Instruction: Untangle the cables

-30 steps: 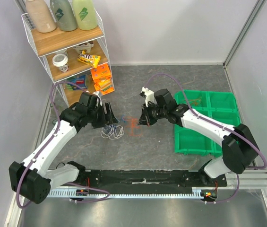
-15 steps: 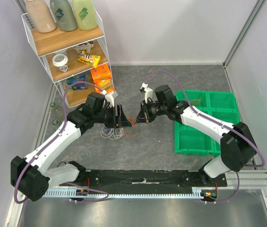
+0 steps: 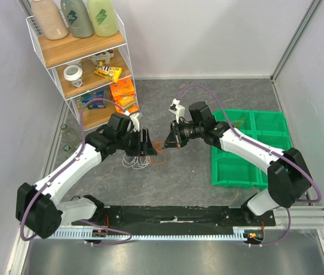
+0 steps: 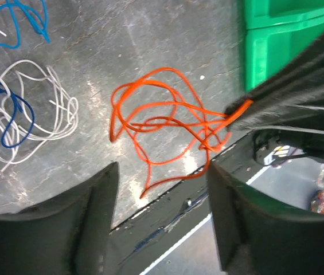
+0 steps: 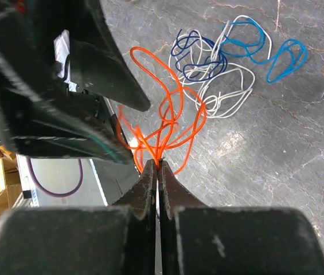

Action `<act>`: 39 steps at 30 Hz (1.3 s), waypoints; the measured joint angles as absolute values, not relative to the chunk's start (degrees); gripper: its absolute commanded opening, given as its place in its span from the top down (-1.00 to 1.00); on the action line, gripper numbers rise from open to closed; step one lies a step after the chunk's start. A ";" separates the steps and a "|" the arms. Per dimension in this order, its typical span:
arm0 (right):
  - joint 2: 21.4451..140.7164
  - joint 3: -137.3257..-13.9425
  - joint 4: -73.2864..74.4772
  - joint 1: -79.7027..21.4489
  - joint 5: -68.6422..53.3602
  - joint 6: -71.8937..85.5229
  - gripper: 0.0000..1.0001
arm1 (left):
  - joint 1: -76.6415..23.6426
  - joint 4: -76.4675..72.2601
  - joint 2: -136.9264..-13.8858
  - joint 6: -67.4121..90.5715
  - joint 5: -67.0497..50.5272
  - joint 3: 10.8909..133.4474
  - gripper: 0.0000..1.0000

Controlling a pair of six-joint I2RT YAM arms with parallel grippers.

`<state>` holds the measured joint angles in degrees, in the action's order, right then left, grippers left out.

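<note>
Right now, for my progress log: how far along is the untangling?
Done: the orange cable lies apart from the white and blue cables. In hand: the right end effector is shut on it, the left end effector open nearby. Left: white and blue look intertwined.

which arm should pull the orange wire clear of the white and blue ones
Right. The right tool is shut on the orange wire; the left tool is open, holding nothing.

Bright even light, blurred near edges
</note>
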<state>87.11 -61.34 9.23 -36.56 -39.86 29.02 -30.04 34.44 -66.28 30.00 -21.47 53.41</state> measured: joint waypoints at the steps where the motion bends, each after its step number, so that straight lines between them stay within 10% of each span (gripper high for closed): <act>1: 87.11 -61.34 9.08 -36.51 -40.16 29.02 1.00 | -30.04 34.39 -67.35 29.82 -21.37 53.41 -0.05; 7: 87.20 -61.78 8.78 -36.47 -40.56 29.21 0.91 | -30.04 34.35 -70.06 28.91 -21.06 54.52 0.96; 13: 87.94 -63.83 11.05 -36.45 -34.83 29.63 -0.18 | -30.04 33.30 -70.89 28.69 -21.34 56.03 0.96; 17: 87.99 -64.99 15.62 -36.32 -27.62 27.62 -0.42 | -30.02 32.49 -73.28 30.13 -22.98 56.62 0.96; 39: 95.39 -57.65 20.97 -28.93 -19.22 47.03 -0.44 | -28.69 27.81 -86.08 40.88 -27.59 64.05 0.96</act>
<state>95.39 -57.65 20.97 -28.93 -19.22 47.03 -28.69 27.81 -86.08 40.88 -27.59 64.05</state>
